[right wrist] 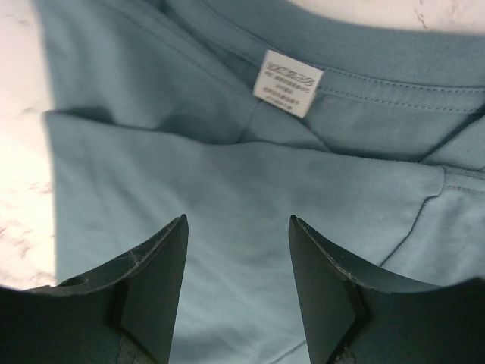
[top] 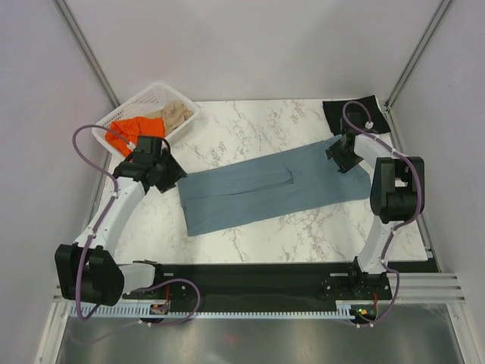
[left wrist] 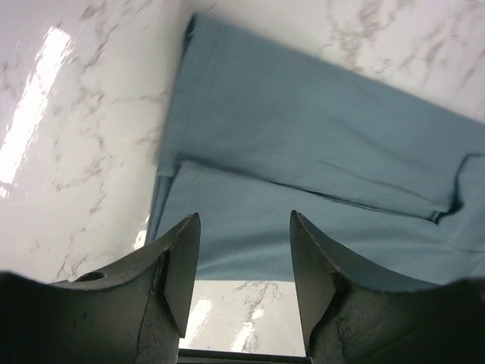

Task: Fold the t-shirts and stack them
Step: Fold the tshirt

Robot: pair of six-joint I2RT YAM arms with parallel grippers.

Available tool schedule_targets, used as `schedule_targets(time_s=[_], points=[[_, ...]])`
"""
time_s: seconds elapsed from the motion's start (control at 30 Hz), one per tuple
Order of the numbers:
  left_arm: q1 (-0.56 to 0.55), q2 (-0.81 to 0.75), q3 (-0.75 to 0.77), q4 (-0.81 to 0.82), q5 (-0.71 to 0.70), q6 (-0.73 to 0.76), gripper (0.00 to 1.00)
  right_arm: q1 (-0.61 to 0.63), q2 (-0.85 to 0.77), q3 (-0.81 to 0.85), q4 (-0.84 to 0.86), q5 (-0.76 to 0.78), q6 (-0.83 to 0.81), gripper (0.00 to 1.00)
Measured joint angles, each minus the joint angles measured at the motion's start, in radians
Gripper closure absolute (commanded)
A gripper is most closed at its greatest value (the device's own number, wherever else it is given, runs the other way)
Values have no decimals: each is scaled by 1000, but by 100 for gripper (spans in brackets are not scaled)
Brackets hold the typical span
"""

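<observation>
A marble tabletop [top: 250, 125] carried a blue-grey t-shirt [top: 258, 189], folded into a long strip across its middle. A white basket [top: 155, 95] at the far-left corner held an orange shirt [top: 129, 129] and a beige shirt [top: 178, 114]. A black shirt [top: 335, 115] lay far right. The left gripper [left wrist: 245, 227] and the right gripper [right wrist: 237, 227] stood spread over the strip's ends, gripping nothing.

1. A table [top: 250, 121] with a white marble-patterned top and thin grey veins fills the middle of the overhead view.
2. Plain pale panels close it in: a back wall [top: 250, 45], a left wall [top: 38, 91] and a right wall [top: 455, 114].
3. A slim metal post [top: 87, 49] rises at the far left corner, and another post [top: 417, 53] at the far right corner.
4. A black strip [top: 258, 273] runs along the near edge, with a ribbed aluminium rail [top: 455, 284] just in front of it.
5. Below the rail lies a dull grey metal sheet [top: 265, 341].
6. Light falls from overhead; the left wrist view shows a bright glare [left wrist: 30, 114] on the glossy tabletop.
</observation>
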Motion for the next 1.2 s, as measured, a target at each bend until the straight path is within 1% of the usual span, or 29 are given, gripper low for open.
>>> schedule_targets(time_s=[0.1,0.17,0.3,0.53,0.67,0.77,0.93,1.1,1.2], points=[[0,9,88,25,26,80,42,21,69,26,-29,36,36,36],[0,-3,114,42,27,113,42,38,106,64,-53,58,39,36],[0,-43,119,48,26,143,42,85,195,195,-67,76,6,36],[0,-71,117,46,17,162,42,168,276,309,-50,94,-85,36],[0,-83,117,47,18,167,42,195,357,433,-43,90,-132,36],[0,-84,112,52,29,169,42,209,425,535,-9,53,-161,36],[0,-58,80,86,91,171,42,228,541,699,65,-43,-198,37],[0,68,60,134,181,173,42,257,674,890,133,-134,-246,38],[0,142,43,154,206,175,42,263,716,954,151,-172,-279,40]])
